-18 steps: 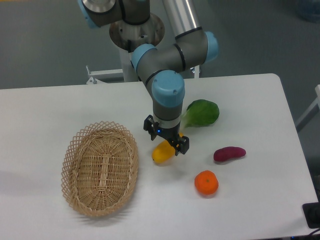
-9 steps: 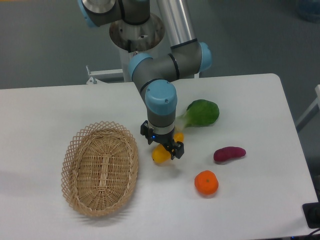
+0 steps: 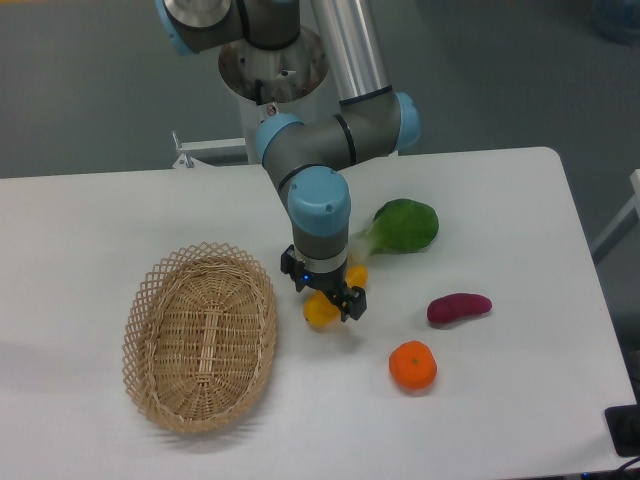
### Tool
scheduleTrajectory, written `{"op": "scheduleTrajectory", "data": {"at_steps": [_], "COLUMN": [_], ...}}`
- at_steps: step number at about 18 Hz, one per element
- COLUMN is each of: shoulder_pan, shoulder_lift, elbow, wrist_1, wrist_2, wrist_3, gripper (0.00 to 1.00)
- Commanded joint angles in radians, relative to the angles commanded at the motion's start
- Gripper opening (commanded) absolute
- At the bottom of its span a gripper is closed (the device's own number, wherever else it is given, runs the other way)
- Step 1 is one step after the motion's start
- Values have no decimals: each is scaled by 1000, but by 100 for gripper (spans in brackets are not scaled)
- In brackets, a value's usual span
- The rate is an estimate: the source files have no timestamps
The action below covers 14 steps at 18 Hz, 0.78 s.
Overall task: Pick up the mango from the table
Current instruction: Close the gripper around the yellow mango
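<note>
The mango [image 3: 319, 313] is a yellow-orange oval fruit lying on the white table [image 3: 520, 420] near its middle. My gripper [image 3: 322, 291] points straight down right over it and hides most of it. Only the mango's lower left end and a small bit at its upper right show. The jaws stand apart, one finger on each side of the fruit, low near the tabletop. I see no lift: the mango rests on the table.
A woven wicker basket [image 3: 200, 335] sits to the left of the mango. A green leafy vegetable [image 3: 404, 226] lies just behind right. A purple tuber [image 3: 458, 308] and a round orange [image 3: 412, 366] lie to the right and front right.
The gripper has moved down and slightly left onto the mango, from above it to straddling it. The mango and the other things have not moved.
</note>
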<state>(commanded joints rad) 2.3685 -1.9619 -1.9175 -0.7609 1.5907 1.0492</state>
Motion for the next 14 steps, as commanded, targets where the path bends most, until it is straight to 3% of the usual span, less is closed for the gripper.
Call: {"op": "scheduleTrajectory", "data": {"at_steps": [2,14], "shoulder_pan": [0,0], "shoulder_lift": [2,9], "elbow": [0,17], "wrist_1": [-2,-2], "wrist_2": [2,0], "wrist_3": [-2,5], "gripper": [71,55]}}
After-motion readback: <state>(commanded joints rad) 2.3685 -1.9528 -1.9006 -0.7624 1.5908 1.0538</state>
